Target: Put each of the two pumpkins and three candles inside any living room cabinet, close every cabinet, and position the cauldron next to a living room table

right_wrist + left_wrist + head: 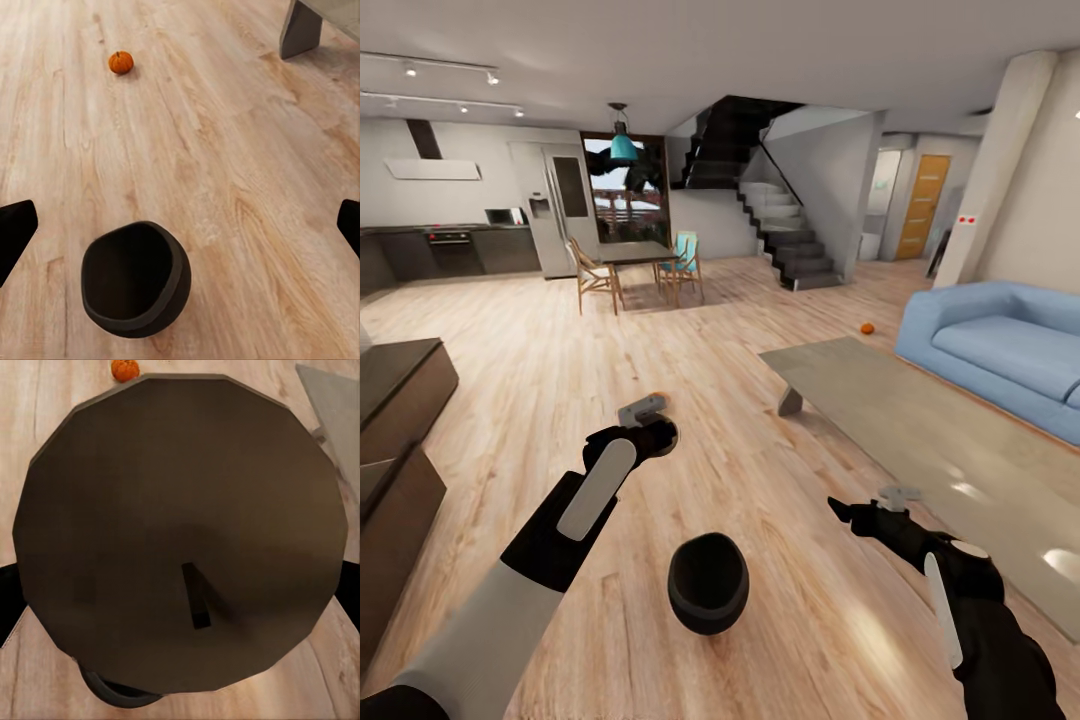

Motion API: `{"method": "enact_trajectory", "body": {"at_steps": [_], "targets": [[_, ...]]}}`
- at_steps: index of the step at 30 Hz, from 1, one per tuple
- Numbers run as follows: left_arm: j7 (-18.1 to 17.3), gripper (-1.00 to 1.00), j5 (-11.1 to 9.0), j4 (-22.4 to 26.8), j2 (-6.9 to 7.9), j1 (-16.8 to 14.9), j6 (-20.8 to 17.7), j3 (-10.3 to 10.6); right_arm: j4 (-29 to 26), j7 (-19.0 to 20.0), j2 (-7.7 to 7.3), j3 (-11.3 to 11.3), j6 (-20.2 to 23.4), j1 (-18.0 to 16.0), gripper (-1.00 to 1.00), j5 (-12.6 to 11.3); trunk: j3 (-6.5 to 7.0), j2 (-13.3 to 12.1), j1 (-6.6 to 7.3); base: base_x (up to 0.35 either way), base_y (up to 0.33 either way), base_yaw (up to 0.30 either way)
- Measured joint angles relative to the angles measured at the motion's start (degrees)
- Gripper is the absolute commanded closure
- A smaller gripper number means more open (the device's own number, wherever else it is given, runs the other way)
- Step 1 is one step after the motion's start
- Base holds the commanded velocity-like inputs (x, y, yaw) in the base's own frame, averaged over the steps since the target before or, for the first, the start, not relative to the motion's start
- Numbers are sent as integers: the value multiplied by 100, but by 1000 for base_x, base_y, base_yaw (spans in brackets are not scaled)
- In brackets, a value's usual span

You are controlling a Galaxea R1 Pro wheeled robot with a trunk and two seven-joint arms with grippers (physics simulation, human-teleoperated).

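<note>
My left gripper (652, 428) is shut on a candle (180, 510); in the left wrist view its dark round top with a short wick sits between the fingers. One orange pumpkin (658, 398) lies on the floor just beyond that gripper, another pumpkin (867, 328) by the sofa. The black cauldron (707, 582) stands on the floor between my arms. My right gripper (860, 512) hangs open above the floor, right of the cauldron (135, 281). The grey-topped table (920, 430) lies ahead on the right. The dark brown cabinet (400, 400) stands at the left edge.
A blue sofa (1000, 345) sits behind the table. Wooden floor stretches ahead to a dining table with chairs (635, 262), a kitchen (450, 245) at the far left and stairs (790, 240) at the back.
</note>
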State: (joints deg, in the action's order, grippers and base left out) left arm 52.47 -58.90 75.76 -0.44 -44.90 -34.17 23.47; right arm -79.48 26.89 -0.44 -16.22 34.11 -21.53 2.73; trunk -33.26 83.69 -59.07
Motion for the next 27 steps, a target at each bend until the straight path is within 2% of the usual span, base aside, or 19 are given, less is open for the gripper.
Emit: {"method": "enact_trajectory", "body": {"at_steps": [27], "targets": [[-9, 100, 1, 0, -18, 0, 21, 0, 11, 4, 6, 5, -2, 0, -100, -9, 0, 0, 0, 0, 0, 288]]}}
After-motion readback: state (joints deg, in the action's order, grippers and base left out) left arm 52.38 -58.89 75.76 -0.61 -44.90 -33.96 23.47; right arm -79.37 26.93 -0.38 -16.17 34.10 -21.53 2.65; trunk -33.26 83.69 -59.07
